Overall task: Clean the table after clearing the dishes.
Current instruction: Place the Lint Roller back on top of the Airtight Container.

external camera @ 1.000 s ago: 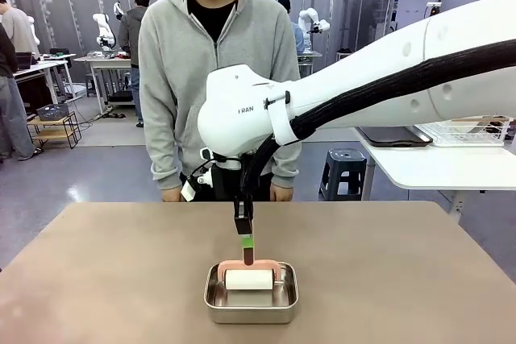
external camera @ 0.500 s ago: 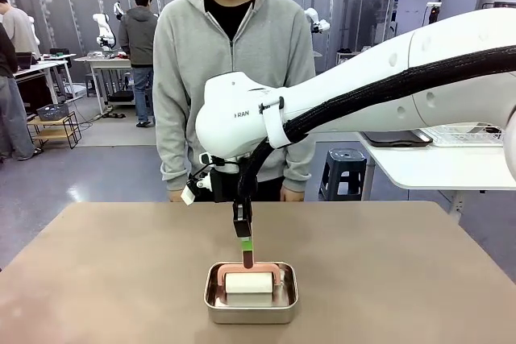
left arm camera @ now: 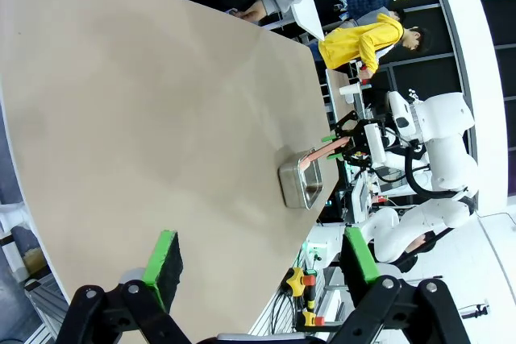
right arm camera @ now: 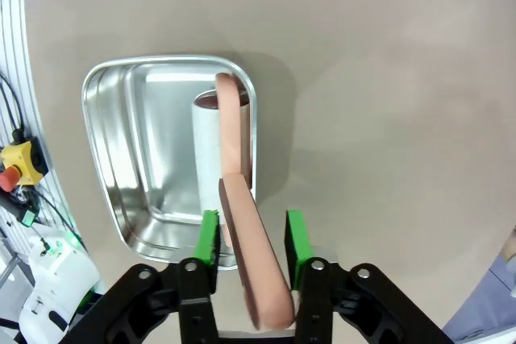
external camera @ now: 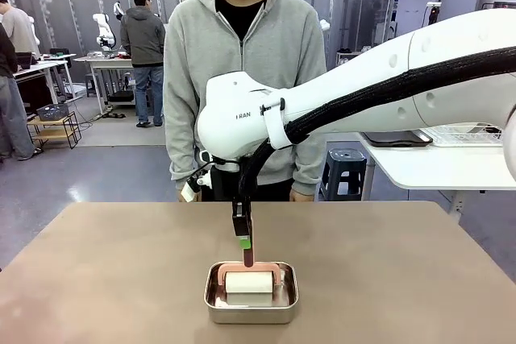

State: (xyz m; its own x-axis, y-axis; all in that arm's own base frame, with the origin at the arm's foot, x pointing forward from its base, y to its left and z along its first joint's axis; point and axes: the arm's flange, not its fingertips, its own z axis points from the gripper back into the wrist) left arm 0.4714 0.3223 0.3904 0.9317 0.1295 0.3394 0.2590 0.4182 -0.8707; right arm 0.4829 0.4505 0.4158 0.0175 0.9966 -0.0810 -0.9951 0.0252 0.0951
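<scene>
Left gripper: pads wide apart, nothing between, hanging over the near part of the table, likely parked clear.

Centre: steel pan on the table, white lint roller lying inside. Right gripper comes straight down, pads pinching the pink handle, probably to lift the roller for wiping.

Person stands at the far edge.

The front view shows vertical approach; the right wrist view shows pads flanking the handle and the roller against one pan wall.

roller lies in pan on table, person standing behind.
</scene>
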